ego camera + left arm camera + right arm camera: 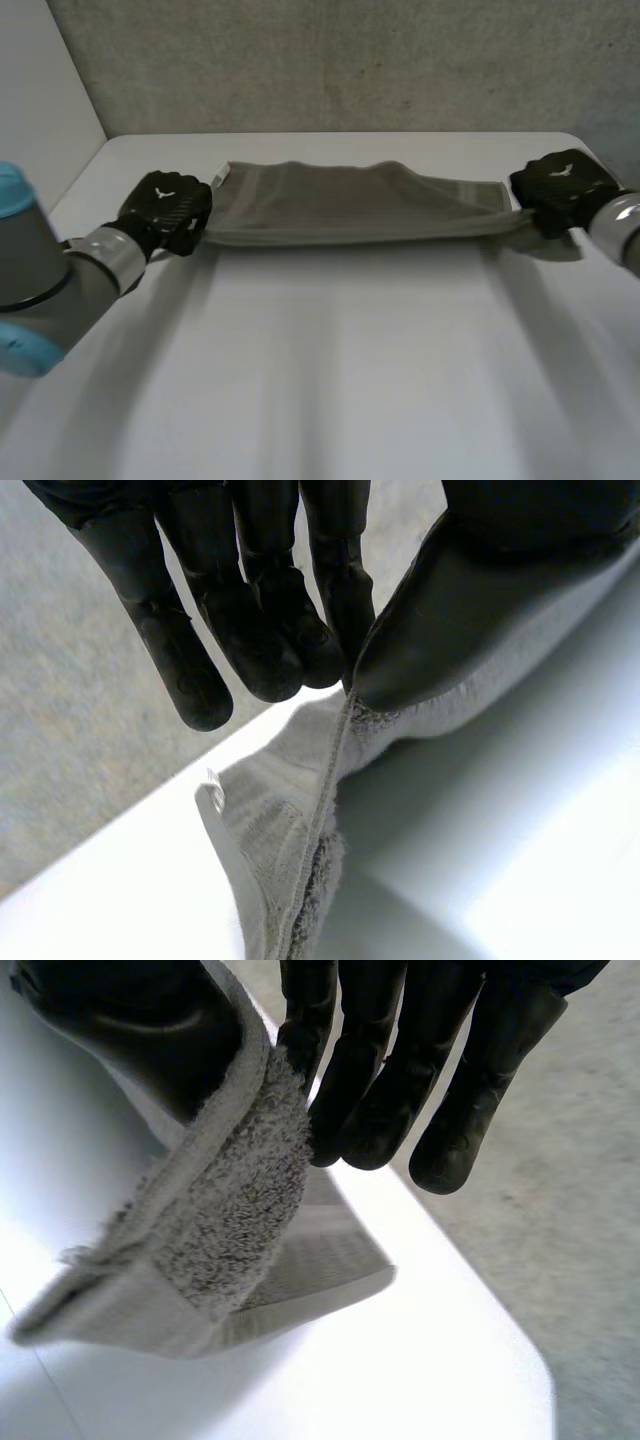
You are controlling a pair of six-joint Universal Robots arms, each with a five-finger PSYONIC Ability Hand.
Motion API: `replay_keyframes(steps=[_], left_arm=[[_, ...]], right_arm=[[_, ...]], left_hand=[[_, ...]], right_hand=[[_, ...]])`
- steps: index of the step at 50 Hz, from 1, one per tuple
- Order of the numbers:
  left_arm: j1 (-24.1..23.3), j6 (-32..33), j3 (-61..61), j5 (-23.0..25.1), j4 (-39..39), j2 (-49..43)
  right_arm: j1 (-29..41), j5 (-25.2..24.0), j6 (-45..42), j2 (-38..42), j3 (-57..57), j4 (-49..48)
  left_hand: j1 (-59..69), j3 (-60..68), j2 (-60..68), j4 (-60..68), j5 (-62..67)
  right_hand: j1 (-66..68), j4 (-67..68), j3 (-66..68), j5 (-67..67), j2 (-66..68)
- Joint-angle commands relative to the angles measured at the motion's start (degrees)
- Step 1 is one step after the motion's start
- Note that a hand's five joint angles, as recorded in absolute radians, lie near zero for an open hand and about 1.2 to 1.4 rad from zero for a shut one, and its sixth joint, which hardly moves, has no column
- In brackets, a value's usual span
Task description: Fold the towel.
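Towel is a long grey strip, pulled out straight between the two hands in the upper middle of the head view. It runs from left to right over the far part of the white table, close to the grey wall. It looks doubled over along its length, and its top edge is a bit wavy. The left hand is at the towel's left end, in the middle left of the frame. The right hand is at the towel's right end, near the right edge of the frame. In the left wrist view, the left hand's fingers and its thumb pinch the towel's edge between them, and the cloth hangs down from the pinch toward the table. In the right wrist view, the right hand's fingers and thumb pinch the fluffy folded end the same way. I cannot tell if the towel's middle touches the table.
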Motion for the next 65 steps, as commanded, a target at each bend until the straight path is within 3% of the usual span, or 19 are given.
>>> replay_keyframes(steps=[1,7,10,14,21,23,26,29,31,32,33,34,43,48,57,65], left_arm=[[2.53,0.69,-8.05,4.03,-0.27,16.95],[4.03,-0.97,-7.28,5.27,0.96,21.73],[4.12,-1.68,-5.96,5.27,1.84,20.76],[3.85,-1.95,-1.14,4.92,3.42,9.20],[1.66,-1.77,10.30,4.13,2.90,-6.13],[0.78,-1.94,15.64,4.04,1.76,-12.00],[0.43,-2.21,18.38,3.69,-1.04,-14.30],[0.25,-2.65,18.39,4.22,-2.82,-14.31],[-0.89,-3.09,16.64,5.44,-6.23,-13.61],[-0.89,-3.09,16.63,5.45,-6.24,-13.60],[-1.50,-3.44,14.89,6.58,-7.81,-12.65],[-1.77,-3.61,12.70,7.89,-9.22,-10.90],[-1.24,-3.97,-1.30,10.28,-10.38,1.34],[-0.81,-8.26,-7.96,9.84,-10.64,8.44],[-1.51,-13.11,-16.06,9.58,-10.46,12.06],[-2.74,-12.84,-20.02,2.98,-5.98,9.86]], right_arm=[[-8.65,-5.61,5.06,-15.29,3.32,4.32],[-11.92,-10.98,7.10,-17.34,1.40,7.93],[-11.83,-11.07,7.19,-16.20,0.86,7.94],[-10.70,-10.72,6.92,-7.26,-2.02,7.50],[-4.63,-5.19,6.48,4.54,-10.30,7.50],[-2.26,-0.90,5.43,9.44,-14.06,7.67],[-1.73,1.23,4.64,11.57,-14.96,7.76],[-1.46,1.76,4.64,11.66,-14.00,7.67],[-1.46,1.76,4.64,11.49,-13.30,7.59],[-1.46,1.76,4.64,11.49,-13.29,7.58],[-1.46,1.76,4.64,11.23,-12.59,7.50],[-1.38,1.76,4.64,11.05,-11.98,7.32],[-1.29,1.76,4.55,8.85,-8.02,5.74],[-1.37,1.67,4.46,7.54,-5.47,4.25],[-1.81,1.67,4.29,5.86,-2.48,3.72],[-1.90,0.53,4.29,4.02,0.33,2.49]], left_hand=[[8.43,2.95,2.72,1.99,5.37],[8.43,2.95,2.72,1.99,5.37],[8.43,2.95,2.72,1.99,5.37],[8.43,2.95,2.72,1.99,5.37],[8.43,2.95,2.72,1.99,5.37],[8.43,2.95,2.72,1.99,5.37],[8.43,2.95,2.72,1.99,5.37],[8.43,2.95,2.72,1.99,5.37],[-27.17,-32.64,-32.88,-33.60,-30.22],[-27.38,-32.85,-33.09,-33.81,-30.43],[-45.03,-50.51,-50.74,-51.47,-48.09],[-49.21,-54.68,-54.91,-55.64,-52.26],[-54.80,-60.27,-60.51,-61.24,-57.85],[-55.47,-60.95,-61.18,-61.91,-58.53],[-54.46,-59.94,-60.17,-60.90,-57.52],[-52.61,-58.09,-58.32,-59.05,-55.67]], right_hand=[[2.44,3.54,4.01,2.97,4.64],[2.44,3.54,4.01,2.97,4.64],[2.44,3.54,4.01,2.97,4.64],[2.44,3.54,4.01,2.97,4.64],[2.44,3.54,4.01,2.97,4.64],[2.44,3.54,4.01,2.97,4.64],[2.44,3.54,4.01,2.97,4.64],[2.44,3.54,4.01,2.97,4.64],[2.44,3.54,4.01,2.97,4.64],[2.44,3.54,4.01,2.97,4.64],[2.44,3.54,4.01,2.97,4.64],[2.44,3.54,4.01,2.97,4.64],[2.44,3.54,4.01,2.97,4.64],[2.44,3.54,4.01,2.97,4.64],[2.44,3.54,4.01,2.97,4.64],[2.44,3.54,4.01,2.97,4.64]])
